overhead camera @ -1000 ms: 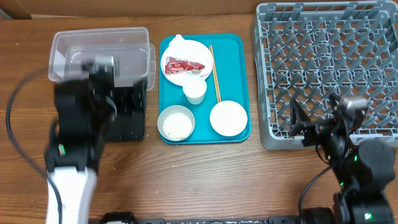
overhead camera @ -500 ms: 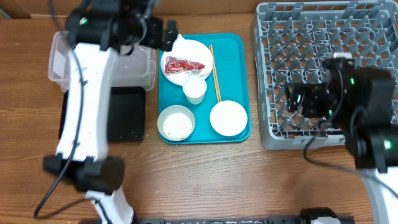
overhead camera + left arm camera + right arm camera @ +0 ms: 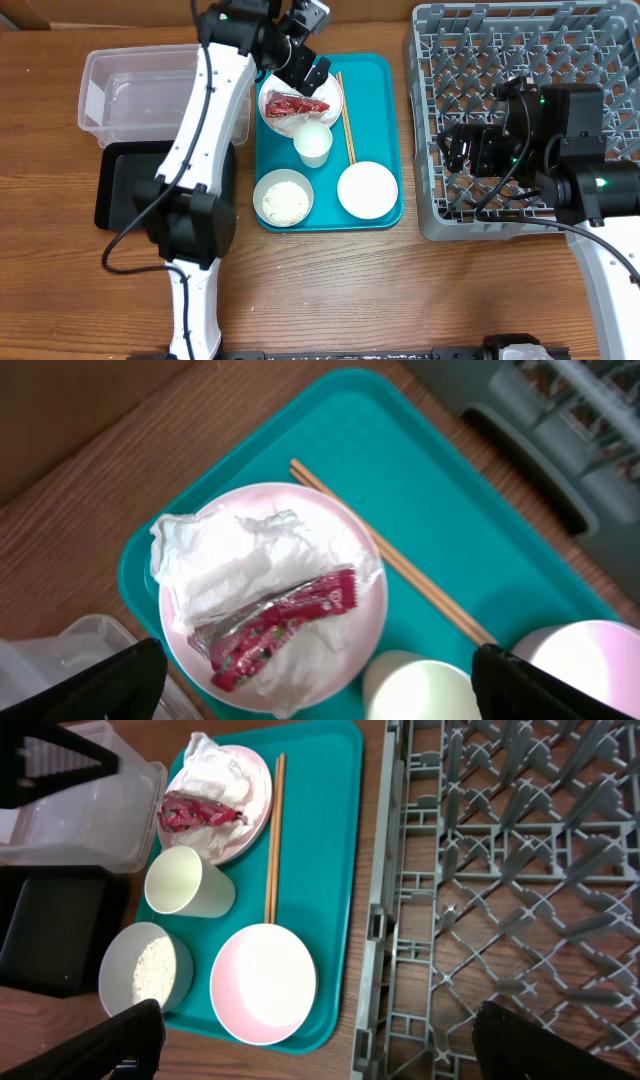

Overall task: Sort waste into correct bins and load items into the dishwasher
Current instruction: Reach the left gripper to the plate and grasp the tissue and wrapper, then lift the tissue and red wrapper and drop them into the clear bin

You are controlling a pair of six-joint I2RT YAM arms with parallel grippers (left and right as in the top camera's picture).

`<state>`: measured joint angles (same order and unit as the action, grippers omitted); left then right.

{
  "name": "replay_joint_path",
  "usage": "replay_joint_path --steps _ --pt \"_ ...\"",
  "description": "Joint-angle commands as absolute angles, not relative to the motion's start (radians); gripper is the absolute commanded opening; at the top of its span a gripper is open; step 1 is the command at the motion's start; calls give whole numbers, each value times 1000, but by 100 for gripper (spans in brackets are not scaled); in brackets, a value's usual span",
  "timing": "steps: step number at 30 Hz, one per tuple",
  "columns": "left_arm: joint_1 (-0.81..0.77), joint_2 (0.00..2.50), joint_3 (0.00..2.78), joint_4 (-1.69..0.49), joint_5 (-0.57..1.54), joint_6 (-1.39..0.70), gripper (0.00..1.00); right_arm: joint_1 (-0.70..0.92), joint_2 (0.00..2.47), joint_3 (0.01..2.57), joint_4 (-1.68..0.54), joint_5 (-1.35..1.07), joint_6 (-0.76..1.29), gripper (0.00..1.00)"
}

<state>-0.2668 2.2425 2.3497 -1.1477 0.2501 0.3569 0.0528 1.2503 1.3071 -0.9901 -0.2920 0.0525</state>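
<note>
Left gripper point(image 3: 308, 78) hangs over the far side of the plate point(image 3: 335, 95), jaws spread wide, nothing between them. Its wrist camera looks straight down at the crumpled napkin point(image 3: 230, 555) and, lying on top of it, the red wrapper point(image 3: 275, 625), both sitting on that plate. Neither is touched.

The plate rests at the far end of the teal tray point(image 3: 375, 100). Just beside it, to the right, the chopsticks point(image 3: 345, 115) lie side by side along the tray. The cup point(image 3: 313, 145) stands upright against the plate's near edge. Closer to the front of the tray there's the bowl of rice point(image 3: 110, 965) on the left and the empty bowl point(image 3: 367, 189) on the right.

Left of the tray, the clear tub point(image 3: 95, 100) sits at the back and the black tray point(image 3: 125, 185) in front of it, both on the wooden counter point(image 3: 350, 290).

Over on the right, the right gripper point(image 3: 478, 150) hovers above the left part of the grey dish rack point(image 3: 560, 50), also wide open and carrying nothing. No dishes show among the rack's pegs.
</note>
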Motion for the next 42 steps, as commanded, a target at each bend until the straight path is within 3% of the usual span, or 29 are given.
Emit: replay_joint_path --steps 1,23,25,27,32,35,36,42 --pt "-269 2339 2373 -1113 171 476 98 51 1248 1336 -1002 -316 55 100" --pt "-269 2631 2371 -1010 123 471 100 51 1248 1336 -1026 -308 55 100" --pt "-270 2634 2364 -1013 123 471 93 51 1248 1336 -1027 -308 55 100" --pt "-270 2634 2363 -1024 123 471 79 51 1248 1336 -1028 -308 55 100" --pt "-269 2634 2364 -1052 121 467 29 51 1248 1336 -1028 -308 55 100" --pt "-269 2634 2365 -1059 119 435 8 51 1248 1336 -1028 -308 55 100" --pt "-269 2634 2366 -1061 119 426 4 51 1248 1336 -1028 -308 55 100" --pt "-267 2631 2413 -1102 119 296 4 51 1248 1336 -1042 -308 55 100"
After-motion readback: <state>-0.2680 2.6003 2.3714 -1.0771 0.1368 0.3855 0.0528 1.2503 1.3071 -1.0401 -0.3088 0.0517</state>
